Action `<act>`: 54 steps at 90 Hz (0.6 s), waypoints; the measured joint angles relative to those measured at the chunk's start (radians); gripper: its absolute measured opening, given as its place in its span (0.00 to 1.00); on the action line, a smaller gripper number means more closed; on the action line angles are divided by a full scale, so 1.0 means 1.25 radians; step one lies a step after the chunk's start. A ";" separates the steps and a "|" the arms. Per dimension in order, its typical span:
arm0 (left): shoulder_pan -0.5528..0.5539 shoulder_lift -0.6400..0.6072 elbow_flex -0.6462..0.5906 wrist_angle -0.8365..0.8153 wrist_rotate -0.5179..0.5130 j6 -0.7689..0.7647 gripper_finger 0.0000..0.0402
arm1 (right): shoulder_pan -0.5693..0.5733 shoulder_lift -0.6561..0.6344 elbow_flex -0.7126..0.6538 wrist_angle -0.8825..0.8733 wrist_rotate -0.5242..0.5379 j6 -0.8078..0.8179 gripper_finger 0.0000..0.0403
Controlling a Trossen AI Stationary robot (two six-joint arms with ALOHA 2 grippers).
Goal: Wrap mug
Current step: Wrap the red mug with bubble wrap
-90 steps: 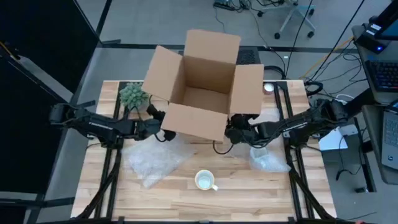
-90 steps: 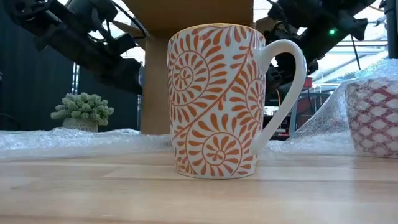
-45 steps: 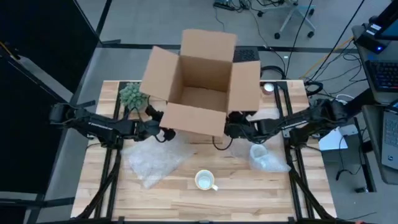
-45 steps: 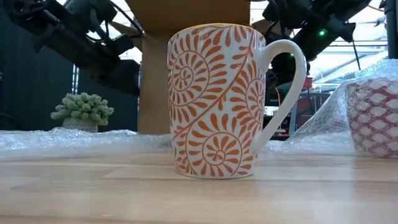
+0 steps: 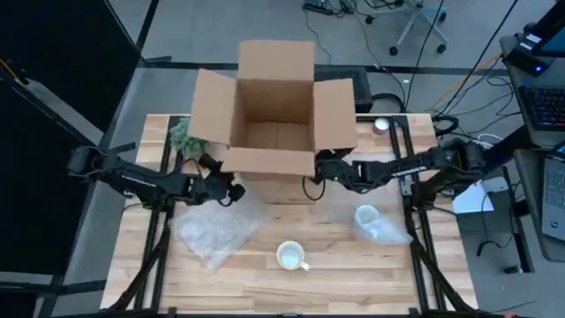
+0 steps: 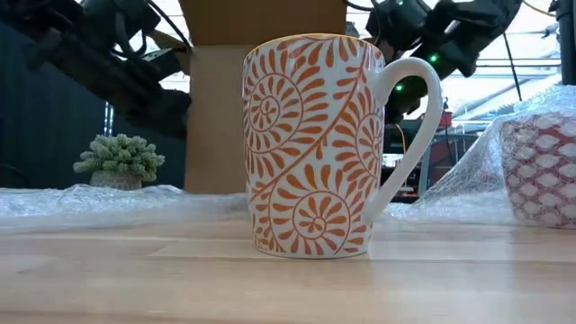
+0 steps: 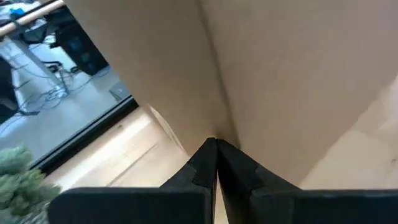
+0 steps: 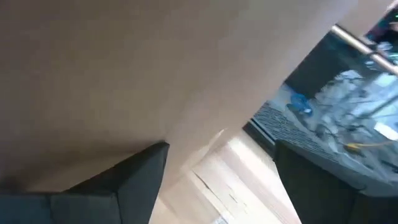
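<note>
I saw the wooden counter (image 5: 353, 265) holding a big open box (image 5: 274, 132), a small green plant (image 5: 183, 137), a bubble wrap sheet (image 5: 214, 231), an orange mug (image 5: 291, 257), and a wrapped mug (image 5: 375, 223).

arms: black, slender, jointed; right arm (image 6: 432, 36): green status light; end effector fingers (image 7: 205, 165): matte black, wedge-shaped

Grey concrete floor (image 5: 221, 22) surrounds a light wooden table (image 5: 335, 283). Black curtain (image 5: 53, 62) on one side, an office chair base (image 5: 415, 22) (cables trailing nearby) beyond, bright windows (image 6: 513, 81) behind.
</note>
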 joint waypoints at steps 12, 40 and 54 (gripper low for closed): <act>-0.015 -0.028 0.000 -0.002 -0.013 0.015 0.00 | -0.017 -0.023 0.001 -0.021 -0.021 -0.039 0.71; -0.083 -0.173 0.029 0.000 0.000 0.015 0.00 | 0.016 -0.316 0.004 -0.354 -0.071 0.111 0.72; -0.101 -0.206 0.029 -0.028 0.000 0.013 0.00 | -0.008 -0.376 0.004 -0.409 -0.160 0.156 0.72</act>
